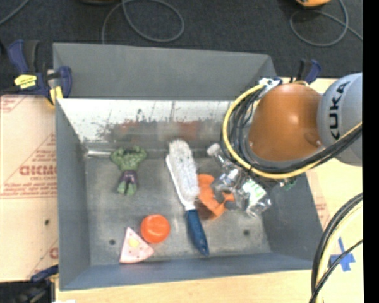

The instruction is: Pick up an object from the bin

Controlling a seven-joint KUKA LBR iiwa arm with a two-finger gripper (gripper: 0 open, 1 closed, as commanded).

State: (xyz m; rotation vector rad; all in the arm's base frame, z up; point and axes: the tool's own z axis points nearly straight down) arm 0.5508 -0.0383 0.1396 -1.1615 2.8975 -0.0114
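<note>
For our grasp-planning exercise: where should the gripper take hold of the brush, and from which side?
By its blue handle, from above, closing across its width: the brush lies flat, and the handle is slim with room either side.

The grey metal bin (69, 201) is seen from above and fairly near, the single view being tilted somewhat toward its far wall.
</note>
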